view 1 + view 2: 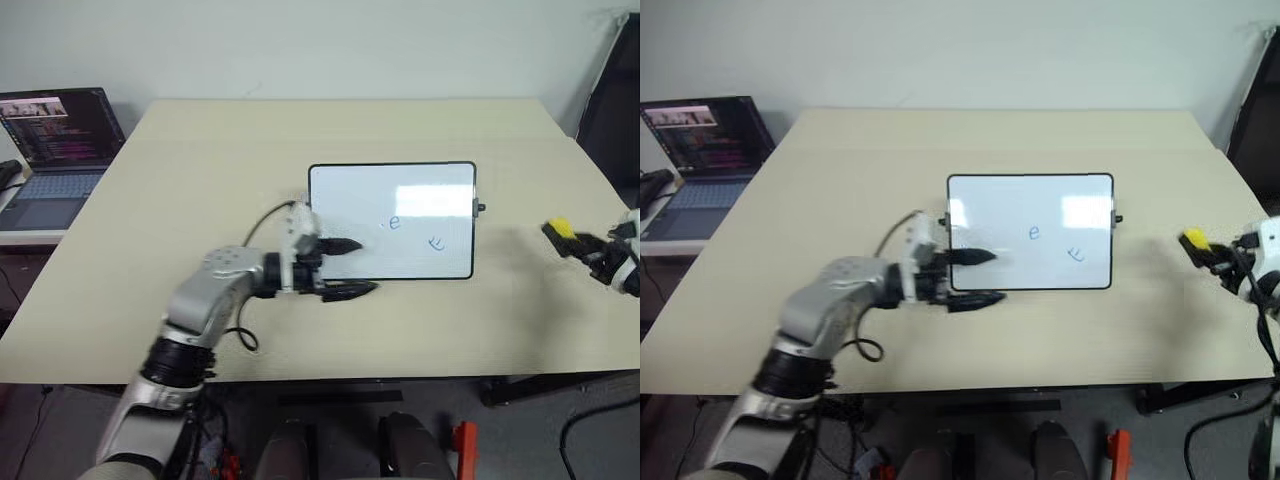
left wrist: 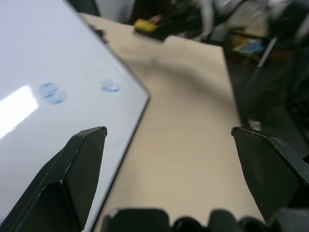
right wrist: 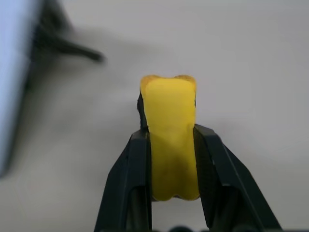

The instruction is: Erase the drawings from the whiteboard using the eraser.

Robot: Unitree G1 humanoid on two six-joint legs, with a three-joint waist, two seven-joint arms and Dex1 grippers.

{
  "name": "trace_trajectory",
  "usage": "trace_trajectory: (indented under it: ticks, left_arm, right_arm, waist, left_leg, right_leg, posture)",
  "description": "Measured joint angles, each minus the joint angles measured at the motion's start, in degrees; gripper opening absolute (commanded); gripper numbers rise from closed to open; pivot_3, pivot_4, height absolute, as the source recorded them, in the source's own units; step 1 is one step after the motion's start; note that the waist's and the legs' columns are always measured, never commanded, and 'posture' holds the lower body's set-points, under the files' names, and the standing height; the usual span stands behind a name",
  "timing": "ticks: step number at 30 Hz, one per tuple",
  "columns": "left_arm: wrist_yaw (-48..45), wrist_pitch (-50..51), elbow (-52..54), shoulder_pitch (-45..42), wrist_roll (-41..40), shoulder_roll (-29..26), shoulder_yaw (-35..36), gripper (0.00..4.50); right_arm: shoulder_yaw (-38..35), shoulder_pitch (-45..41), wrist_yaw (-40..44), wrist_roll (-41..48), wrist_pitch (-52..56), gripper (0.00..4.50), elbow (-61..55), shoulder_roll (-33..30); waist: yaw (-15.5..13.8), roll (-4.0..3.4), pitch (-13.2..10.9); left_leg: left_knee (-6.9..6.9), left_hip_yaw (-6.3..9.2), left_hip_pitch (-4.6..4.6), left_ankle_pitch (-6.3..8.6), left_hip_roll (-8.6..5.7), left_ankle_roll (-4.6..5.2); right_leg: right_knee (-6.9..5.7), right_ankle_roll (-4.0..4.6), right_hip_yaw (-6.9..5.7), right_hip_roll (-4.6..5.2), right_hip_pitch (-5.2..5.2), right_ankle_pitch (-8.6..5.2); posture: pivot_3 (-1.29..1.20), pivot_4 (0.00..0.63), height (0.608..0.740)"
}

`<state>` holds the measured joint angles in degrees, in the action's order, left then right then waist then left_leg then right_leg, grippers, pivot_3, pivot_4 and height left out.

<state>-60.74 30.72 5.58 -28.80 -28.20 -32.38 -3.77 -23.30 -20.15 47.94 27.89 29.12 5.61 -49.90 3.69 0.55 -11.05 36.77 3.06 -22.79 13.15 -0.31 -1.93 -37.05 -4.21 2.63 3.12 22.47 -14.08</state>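
Right gripper (image 3: 171,145) is clamped on the eraser (image 3: 170,130), right of the whiteboard (image 1: 400,190); it dents at the pinch, so likely soft and light; left gripper (image 1: 345,268) gapes at the board's left edge; 2 drawings (image 1: 394,222) visible.

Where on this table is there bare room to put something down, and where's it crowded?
Bare: the wide strip of table between the whiteboard and the far edge, and the near strip in front of the board. Crowded: the board's left side, where the open left gripper straddles its corner, and the right edge, where the right gripper holds the eraser. A laptop sits off the table's left.
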Motion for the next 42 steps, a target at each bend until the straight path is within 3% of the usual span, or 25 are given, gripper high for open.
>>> trace_trajectory:
  ticks: [3, 7, 10, 13, 17, 24, 29, 34, 42]
  left_arm:
    - [-1.79, -4.52, -2.09, 3.44, 0.19, -3.97, 5.03, 4.5]
    - [-3.59, -8.6, -4.38, 5.75, 0.58, -6.04, 7.61, 4.5]
    - [-3.27, -10.56, -4.98, 6.46, 2.03, -6.17, 7.78, 4.5]
    - [-2.18, -11.56, -5.05, 8.44, 2.58, -6.27, 8.29, 4.5]
    - [-0.54, -11.28, -2.54, 10.95, 2.35, -6.27, 8.87, 4.5]
    - [2.75, -10.0, 1.8, 13.86, 1.67, -5.99, 9.17, 4.5]
    - [3.85, -8.77, 3.55, 14.33, 1.21, -5.98, 9.16, 4.5]
    - [3.86, -8.16, 4.13, 14.39, 0.93, -6.06, 9.16, 4.5]
    - [3.67, -7.45, 4.59, 13.85, 0.82, -6.17, 9.01, 4.5]
  right_arm:
    - [1.95, -7.45, -2.86, 8.42, 7.26, 0.86, -19.61, 0.41]
    - [14.44, -17.21, -6.25, 10.07, 9.46, 0.86, -27.77, 9.91]
    - [26.02, -19.21, -7.89, 4.72, 7.72, 0.86, -24.53, 18.32]
    - [35.88, -21.61, -10.56, -5.55, 1.03, 0.86, -13.81, 25.66]
    - [41.89, -22.39, -12.18, -17.11, -7.97, 0.86, -1.2, 27.52]
    - [44.92, -23.83, -12.6, -27.3, -17.88, 0.86, 9.29, 29.24]
    - [45.9, -24.82, -12.26, -31.49, -20.78, 0.86, 13.01, 30.73]
    - [48.99, -23.11, -8.72, -34.75, -22.43, 0.86, 13.14, 30.57]
    - [51.39, -18.74, -4.28, -36.39, -22.36, 0.85, 10.26, 29.74]
  waist:
    - [0.46, -0.01, 0.0]
    - [-0.57, 0.71, 0.3]
    - [-1.78, 0.74, 0.29]
    - [-2.31, 0.75, 0.29]
    - [-2.45, 0.75, 0.3]
    - [-1.82, 0.73, 0.28]
    - [-1.69, 0.73, 0.29]
    - [-1.44, 0.73, 0.3]
    - [-1.5, 0.73, 0.3]
  left_leg:
    - [-0.01, 0.01, 0.08, 0.0, 0.1, 0.0]
    - [0.06, 0.19, 0.13, 0.0, 0.15, 0.0]
    - [0.1, 0.17, -0.13, 0.0, 0.04, 0.0]
    - [0.07, 0.15, -0.4, 0.01, -0.03, -0.03]
    - [0.1, 0.13, -1.07, -0.01, -0.02, -0.07]
    - [0.07, 0.15, -0.91, -0.01, 0.05, -0.06]
    - [0.07, 0.06, -0.32, -0.02, 0.08, -0.04]
    - [0.07, 0.1, 0.33, -0.02, 0.14, -0.04]
    - [0.1, 0.12, 0.36, -0.03, 0.13, -0.04]
  right_leg:
    - [-0.01, -0.19, -0.06, -0.06, 0.0, -0.16]
    - [0.08, 0.28, -0.25, -0.05, -0.17, -0.36]
    - [0.11, 0.46, -0.21, 0.09, 0.01, -0.16]
    - [0.08, 0.15, -0.23, 0.1, 0.34, 0.06]
    - [-0.05, 0.15, -0.23, 0.09, 1.11, 0.12]
    - [-0.11, 0.24, -0.24, 0.0, 1.01, 0.16]
    - [-0.16, 0.28, -0.19, -0.03, 0.53, 0.14]
    - [-0.1, 0.58, -0.23, -0.07, -0.2, -0.1]
    - [-0.14, 0.54, -0.23, -0.07, -0.22, -0.1]
  posture:
    - [0.0, 0.15, 0.74]
    - [0.0, 0.15, 0.74]
    - [0.0, 0.15, 0.74]
    - [0.0, 0.15, 0.74]
    - [0.0, 0.15, 0.74]
    - [0.0, 0.15, 0.74]
    - [0.0, 0.15, 0.74]
    - [0.0, 0.15, 0.74]
    - [0.0, 0.15, 0.74]
